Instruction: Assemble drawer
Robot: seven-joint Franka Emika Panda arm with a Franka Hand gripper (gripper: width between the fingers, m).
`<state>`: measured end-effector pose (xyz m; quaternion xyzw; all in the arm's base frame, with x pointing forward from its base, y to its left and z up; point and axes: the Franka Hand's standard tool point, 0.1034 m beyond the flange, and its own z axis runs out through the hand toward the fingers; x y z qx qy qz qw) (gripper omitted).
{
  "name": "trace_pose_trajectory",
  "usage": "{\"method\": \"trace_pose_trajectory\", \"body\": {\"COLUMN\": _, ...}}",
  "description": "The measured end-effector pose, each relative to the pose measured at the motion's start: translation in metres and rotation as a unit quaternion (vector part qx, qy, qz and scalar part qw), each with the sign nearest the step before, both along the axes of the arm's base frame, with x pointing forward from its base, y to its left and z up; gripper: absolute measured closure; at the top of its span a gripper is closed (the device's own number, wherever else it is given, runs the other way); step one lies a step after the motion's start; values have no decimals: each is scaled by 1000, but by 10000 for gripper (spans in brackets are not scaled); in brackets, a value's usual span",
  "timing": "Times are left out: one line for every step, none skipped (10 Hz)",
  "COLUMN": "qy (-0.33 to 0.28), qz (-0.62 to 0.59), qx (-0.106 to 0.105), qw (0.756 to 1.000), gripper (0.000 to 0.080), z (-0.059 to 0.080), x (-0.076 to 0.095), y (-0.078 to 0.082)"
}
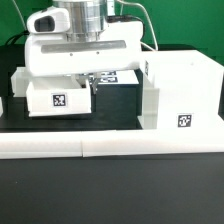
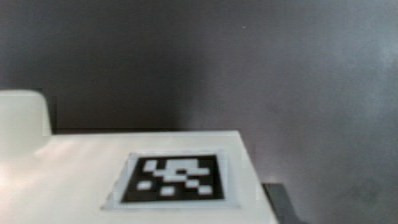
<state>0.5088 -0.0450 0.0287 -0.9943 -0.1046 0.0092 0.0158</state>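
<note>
A small white drawer tray (image 1: 52,98) with a black-and-white tag on its near face sits at the exterior view's left. The tall white drawer shell (image 1: 182,88), also tagged, stands at the exterior view's right, a dark gap apart from the tray. My gripper (image 1: 88,80) hangs low over the tray's inner end, its tips mostly hidden under the white hand; it is shut on the tray's thin end wall, holding it. In the wrist view a white tagged face (image 2: 178,178) fills the foreground. A rounded white lump (image 2: 18,122) sits at its edge, and one dark fingertip (image 2: 278,203) shows beside it.
A long low white border wall (image 1: 110,148) runs across the front. Behind the hand lies the marker board (image 1: 112,74) with its tags. A bit of another white part (image 1: 2,106) shows at the exterior view's left edge. The table is black.
</note>
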Motion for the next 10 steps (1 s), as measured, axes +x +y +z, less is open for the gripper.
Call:
{"method": "trace_pose_trajectory", "body": {"qy": 0, "qz": 63, "qx": -3, "qw": 998, "gripper": 758, "z": -2, "x": 1, "y": 2}}
{"method": "trace_pose_trajectory", "body": {"qy": -1, "qz": 110, "qx": -4, "qw": 994, "gripper": 758, "z": 0, "x": 6, "y": 5}}
{"method": "trace_pose_trajectory", "body": {"qy": 2, "qz": 143, "qx": -2, "qw": 990, "gripper": 758, "z": 1, "x": 10, "y": 7}}
{"method": "trace_pose_trajectory", "body": {"qy": 6, "qz": 193, "qx": -1, "qw": 981, "gripper": 758, "z": 3, "x": 15, "y": 8}}
{"method": "trace_pose_trajectory", "body": {"qy": 5, "qz": 217, "qx": 1, "qw": 976, "gripper": 757, "z": 5, "x": 19, "y": 9}}
{"method": "trace_pose_trajectory", "body": {"qy": 5, "qz": 255, "qx": 2, "qw": 967, "gripper": 757, "z": 4, "x": 18, "y": 8}}
{"method": "trace_pose_trajectory", "body": {"qy": 5, "qz": 286, "qx": 2, "qw": 958, "gripper": 757, "z": 4, "x": 18, "y": 6}}
{"method": "trace_pose_trajectory", "body": {"qy": 6, "qz": 297, "qx": 1, "qw": 955, "gripper": 757, "z": 4, "x": 18, "y": 6}}
{"method": "trace_pose_trajectory", "body": {"qy": 4, "qz": 342, "qx": -1, "qw": 940, "gripper": 757, "z": 3, "x": 17, "y": 4}}
{"method": "trace_pose_trajectory", "body": {"qy": -1, "qz": 400, "qx": -8, "qw": 917, "gripper": 757, "z": 0, "x": 16, "y": 3}}
